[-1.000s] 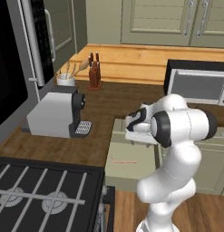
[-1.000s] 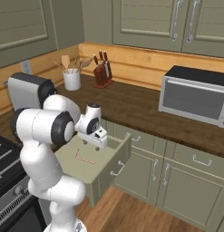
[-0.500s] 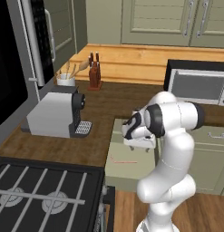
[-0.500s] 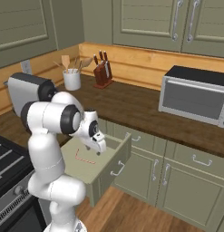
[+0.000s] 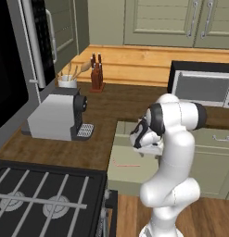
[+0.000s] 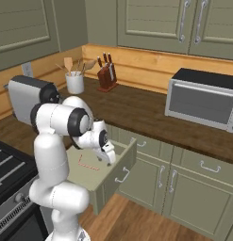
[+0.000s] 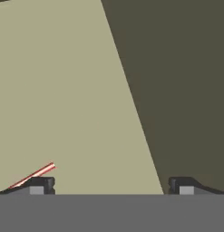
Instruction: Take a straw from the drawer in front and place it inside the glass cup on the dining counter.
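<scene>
**Jaws spread over the open drawer, straw not yet between them**

Here the gripper (image 7: 111, 186) is seen low over the open drawer (image 6: 101, 176), its jaws spread wide and holding nothing. In the hand view the straw (image 7: 32, 175) is found lying flat on the pale drawer floor, touching or just behind the tip at the left of that view, and reaching outward from it rather than into the gap. The step in hand is judged to be the approach to the grasp.

For a clean pick, the jaws should be shifted toward that tip's side until the thin stick lies midway between them, and turned so that it is crossed and not paralleled by the closing line. Because the straw is so slim and lies flush on the floor, a very low descent is probably needed, and slipping is a risk.

The drawer's side wall and front panel are close beside the jaws and could be struck. On the worktop (image 6: 137, 110) beyond, a microwave (image 6: 203, 98), a knife block (image 6: 106, 75), a utensil holder (image 6: 75, 83) and a coffee machine (image 5: 58, 115) are well apart from the jaws.
</scene>
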Tool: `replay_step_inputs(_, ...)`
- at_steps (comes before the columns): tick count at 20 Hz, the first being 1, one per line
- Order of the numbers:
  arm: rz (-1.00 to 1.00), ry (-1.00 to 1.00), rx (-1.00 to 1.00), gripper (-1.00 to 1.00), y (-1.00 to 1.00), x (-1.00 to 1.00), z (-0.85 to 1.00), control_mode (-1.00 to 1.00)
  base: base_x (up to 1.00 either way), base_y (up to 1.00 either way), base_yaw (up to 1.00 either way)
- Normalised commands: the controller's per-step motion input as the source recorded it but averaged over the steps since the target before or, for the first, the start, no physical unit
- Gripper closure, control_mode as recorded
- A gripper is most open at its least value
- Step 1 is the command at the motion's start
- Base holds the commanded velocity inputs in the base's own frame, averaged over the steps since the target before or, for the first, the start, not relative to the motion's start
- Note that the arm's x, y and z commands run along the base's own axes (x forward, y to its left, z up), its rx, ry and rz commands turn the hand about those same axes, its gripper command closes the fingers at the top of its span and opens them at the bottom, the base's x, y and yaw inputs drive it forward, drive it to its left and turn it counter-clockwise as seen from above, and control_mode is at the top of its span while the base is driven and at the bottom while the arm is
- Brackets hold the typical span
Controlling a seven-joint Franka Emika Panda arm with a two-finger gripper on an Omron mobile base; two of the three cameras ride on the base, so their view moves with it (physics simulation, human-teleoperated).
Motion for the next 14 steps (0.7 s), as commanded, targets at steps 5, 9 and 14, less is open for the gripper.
replay_step_inputs(5,-0.06,0.0,-0.05,-1.0,-0.68,0.0,-0.06,-1.0,0.0,0.0,0.0)
replay_step_inputs(9,-0.05,0.0,-0.03,-1.0,-0.88,0.0,0.0,-1.0,0.0,0.0,0.0)
replay_step_inputs(14,-0.05,-0.01,-0.02,-1.0,-1.0,-0.23,0.0,-1.0,0.0,0.0,0.0)
